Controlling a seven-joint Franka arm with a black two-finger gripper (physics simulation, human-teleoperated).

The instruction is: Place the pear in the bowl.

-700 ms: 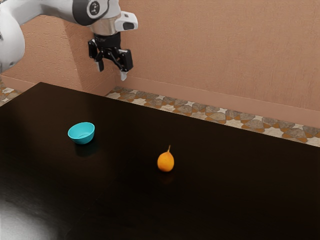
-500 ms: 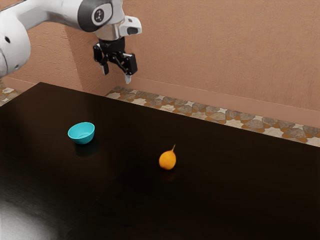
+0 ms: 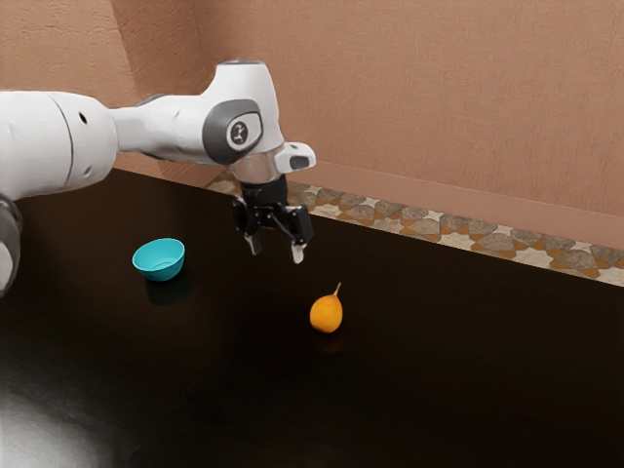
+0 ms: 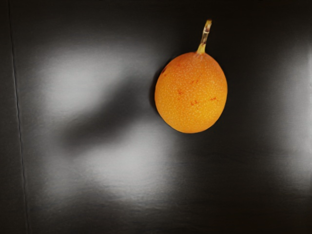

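Observation:
My gripper hangs above the table in the exterior view, its two fingertips apart with nothing between them. The orange pear, with a thin stem, rests on the table, lower than the gripper and toward the exterior view's right. In the wrist view the pear lies on the dark surface below my hand, its stem showing. A small turquoise bowl stands upright on the table, toward the exterior view's left from the gripper and the pear; its visible inside holds nothing.
The table is dark and glossy, with its far edge running in front of a stone-patterned floor and a plain wall. The arm reaches in from the exterior view's left, passing above the bowl's side of the table.
My gripper has come down and toward the exterior view's right, closer to the pear. The pear has shifted slightly and its stem leans more toward the exterior view's right. The bowl stays where it was.

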